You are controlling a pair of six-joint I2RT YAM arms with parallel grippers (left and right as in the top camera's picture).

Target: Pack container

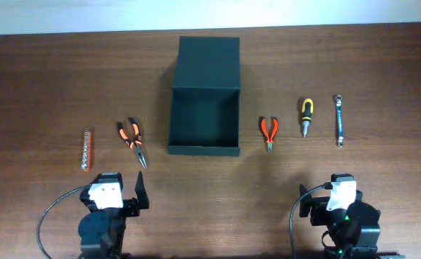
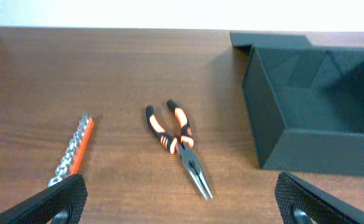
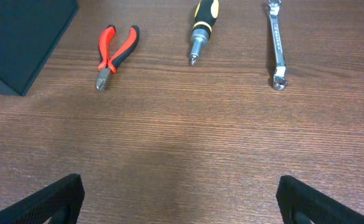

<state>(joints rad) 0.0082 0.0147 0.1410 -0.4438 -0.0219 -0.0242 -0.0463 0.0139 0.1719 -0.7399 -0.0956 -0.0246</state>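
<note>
The container [image 1: 204, 150], a dark green-black box with its flap lid open toward the back, sits at the table's middle; it also shows in the left wrist view [image 2: 269, 124] and the right wrist view [image 3: 20, 37]. Left of it lie orange-black long-nose pliers [image 1: 132, 139] [image 2: 178, 143] and an orange bit holder [image 1: 87, 149] [image 2: 74, 149]. Right of it lie red cutters [image 1: 268, 132] [image 3: 114, 53], a yellow-black screwdriver [image 1: 306, 115] [image 3: 201, 28] and a wrench [image 1: 338, 119] [image 3: 276, 43]. My left gripper [image 1: 116, 191] [image 2: 182, 202] is open and empty near the front edge. My right gripper [image 1: 329, 198] [image 3: 182, 202] is open and empty.
The wooden table [image 1: 383, 79] ends at a white wall along the back. Both arms' bases and cables sit at the front edge.
</note>
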